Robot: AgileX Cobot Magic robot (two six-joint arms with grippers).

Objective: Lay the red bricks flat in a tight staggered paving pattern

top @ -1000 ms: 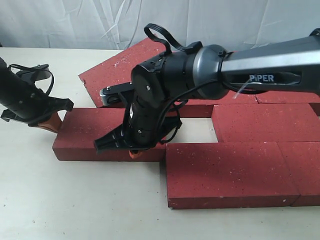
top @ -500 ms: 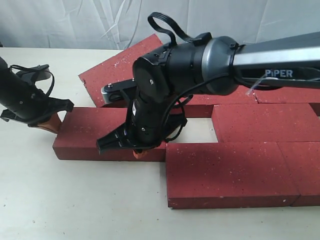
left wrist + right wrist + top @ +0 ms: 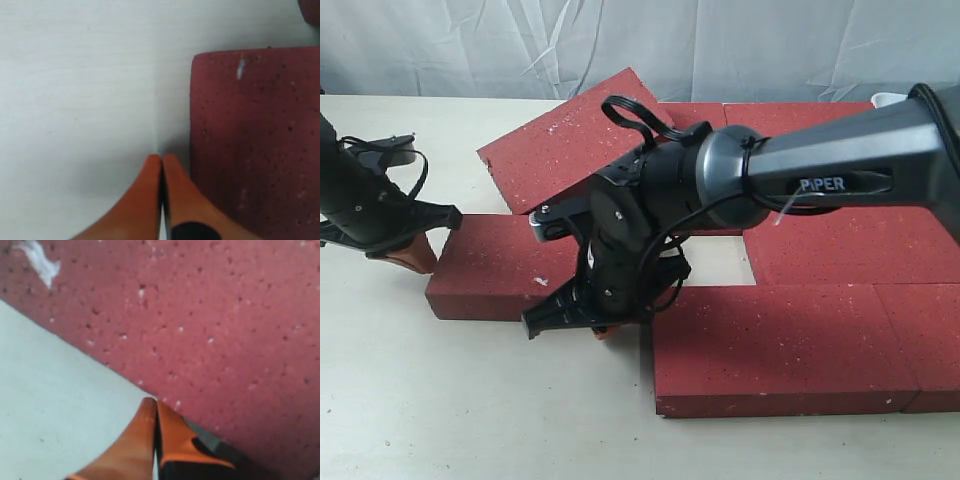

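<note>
Toward the table's left edge, one loose brick lies flat, not yet snug against the laid red bricks on the right. A tilted brick leans at the back. The left gripper is pinched closed and empty at the loose brick's end, and the right gripper is the same at its near edge. Shoving could jam a corner or make the tips skid off, I reckon. These are rough, white-flecked, square-cornered slabs.
</note>
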